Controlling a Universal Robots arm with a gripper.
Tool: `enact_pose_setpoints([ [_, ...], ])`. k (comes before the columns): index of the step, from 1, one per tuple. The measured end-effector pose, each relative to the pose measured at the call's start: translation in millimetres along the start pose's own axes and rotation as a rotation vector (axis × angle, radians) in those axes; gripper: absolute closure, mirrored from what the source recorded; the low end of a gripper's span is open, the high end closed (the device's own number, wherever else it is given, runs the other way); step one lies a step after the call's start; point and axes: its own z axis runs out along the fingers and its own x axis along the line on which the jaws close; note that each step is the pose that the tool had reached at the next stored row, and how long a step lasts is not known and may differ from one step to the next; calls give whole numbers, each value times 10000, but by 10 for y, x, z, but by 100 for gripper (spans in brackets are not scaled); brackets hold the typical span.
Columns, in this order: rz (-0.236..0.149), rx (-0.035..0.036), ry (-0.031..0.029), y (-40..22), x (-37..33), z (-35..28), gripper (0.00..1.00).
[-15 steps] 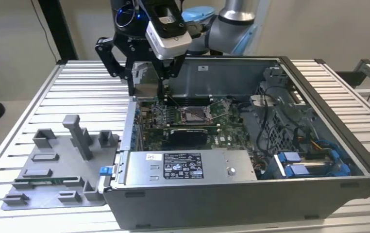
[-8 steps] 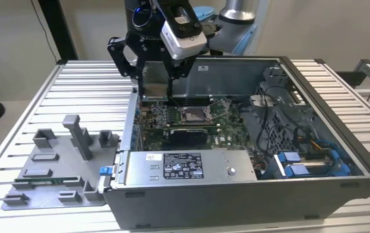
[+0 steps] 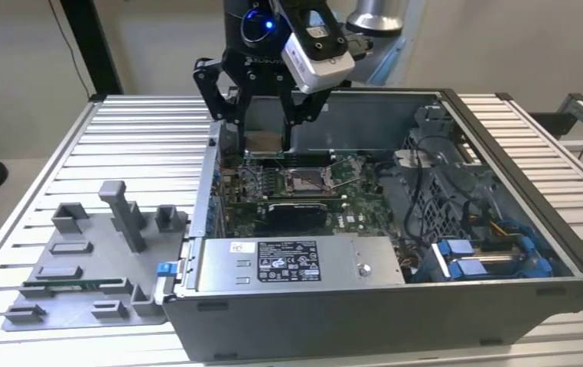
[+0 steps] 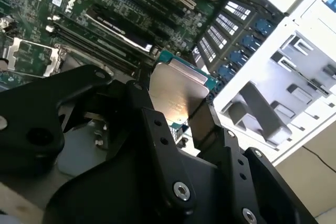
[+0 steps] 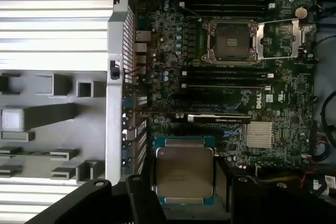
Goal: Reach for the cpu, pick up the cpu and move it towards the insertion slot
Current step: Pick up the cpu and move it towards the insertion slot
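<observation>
Fingers [image 5: 184, 182] gripping cpu [image 5: 185, 174], seemingly above motherboard [image 5: 210, 103], short of insertion slot [image 5: 231, 40]

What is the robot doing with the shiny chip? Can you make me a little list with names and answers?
holding: the gripper is shut on the cpu
chip's place: lifted above the green motherboard, inside the open computer case
chip's face: silvery top shows in both wrist views
insertion slot: square silver frame, dark centre, lid open, empty
chip to slot: apart, not over it yet
outside the case: grey holder tray on the table, to the exterior view's left
</observation>
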Motion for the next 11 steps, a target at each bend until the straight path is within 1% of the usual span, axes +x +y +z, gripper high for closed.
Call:
enact_pose_setpoints([
  [11, 3, 1, 41, 3, -285, -9, 100],
])
